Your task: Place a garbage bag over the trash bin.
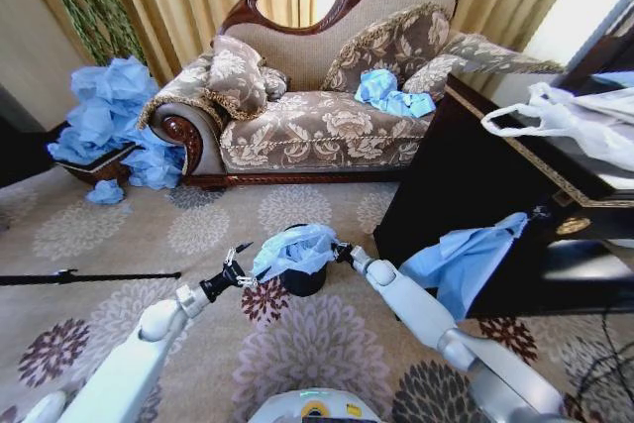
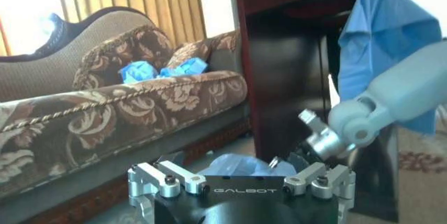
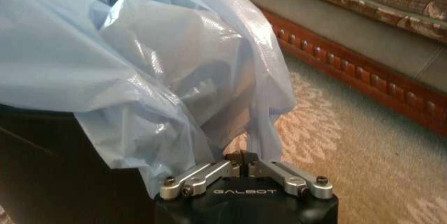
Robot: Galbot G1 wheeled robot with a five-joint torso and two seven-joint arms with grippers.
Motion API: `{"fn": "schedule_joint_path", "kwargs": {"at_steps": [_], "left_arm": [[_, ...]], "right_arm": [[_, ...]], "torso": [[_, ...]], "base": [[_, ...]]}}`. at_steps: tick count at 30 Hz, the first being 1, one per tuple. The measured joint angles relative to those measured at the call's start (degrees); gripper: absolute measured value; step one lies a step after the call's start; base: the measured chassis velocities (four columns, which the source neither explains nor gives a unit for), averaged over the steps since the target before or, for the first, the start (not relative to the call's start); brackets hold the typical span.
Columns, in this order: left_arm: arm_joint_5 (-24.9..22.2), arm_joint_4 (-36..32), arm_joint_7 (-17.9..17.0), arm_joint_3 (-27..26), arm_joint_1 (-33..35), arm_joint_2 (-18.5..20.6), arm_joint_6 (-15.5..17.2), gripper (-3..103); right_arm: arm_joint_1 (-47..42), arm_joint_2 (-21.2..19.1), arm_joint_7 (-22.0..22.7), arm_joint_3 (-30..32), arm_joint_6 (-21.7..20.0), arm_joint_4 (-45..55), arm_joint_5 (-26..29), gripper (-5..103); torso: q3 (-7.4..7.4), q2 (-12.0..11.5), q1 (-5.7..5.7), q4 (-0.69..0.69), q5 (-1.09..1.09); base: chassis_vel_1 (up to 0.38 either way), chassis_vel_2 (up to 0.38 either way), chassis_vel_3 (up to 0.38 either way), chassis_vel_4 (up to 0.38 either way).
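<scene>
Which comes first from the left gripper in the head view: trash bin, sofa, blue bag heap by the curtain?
From the left gripper, nearest first:
1. Trash bin, just beside it, garbage bag draped over its rim.
2. Sofa, straight ahead across the carpet.
3. Blue bag heap, far off to the left by the curtain.

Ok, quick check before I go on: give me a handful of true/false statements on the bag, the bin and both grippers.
1. The garbage bag lies draped on top of the trash bin. True.
2. The bin stands on the sofa. False: it stands on the carpet in front of the sofa.
3. The right gripper is shut on the bag's edge. True.
4. The left gripper is parked far from the bin. False: it is at the bin's left side, next to the bag.
5. The bag is white with loop handles. False: it is light blue; the white bag lies on the dark cabinet.
</scene>
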Motion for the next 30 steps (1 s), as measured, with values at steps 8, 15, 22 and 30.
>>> {"fn": "schedule_joint_path", "kwargs": {"at_steps": [8,15,22,30], "left_arm": [[-1.43,-0.63,-10.15,3.65,-2.36,-0.37,4.83,100],[9.12,1.06,-17.39,6.54,-8.49,-0.16,10.29,100],[13.69,4.57,-16.05,9.12,-12.56,-0.11,9.45,100],[9.64,1.88,-15.24,11.82,-11.37,-0.01,12.24,100]], "right_arm": [[-0.11,0.05,0.07,-0.43,-0.21,-0.12,-0.2,0],[-0.09,-0.16,0.11,-0.34,-0.19,-0.01,-0.31,0],[-0.52,-0.35,0.13,0.06,-0.06,0.19,-0.54,0],[-0.62,-0.12,0.27,0.26,-0.11,0.03,-0.77,0]], "torso": [[0.0,0.0,0.0,-0.01,0.0],[0.0,0.0,0.0,-0.02,0.01],[0.0,0.0,0.0,-0.01,0.01],[0.0,0.0,0.0,0.0,0.02]], "base": [[0.0,0.0,0.0,0.0],[0.0,0.0,0.0,0.0],[0.0,0.0,0.0,0.0],[0.0,0.0,0.0,0.0]]}}
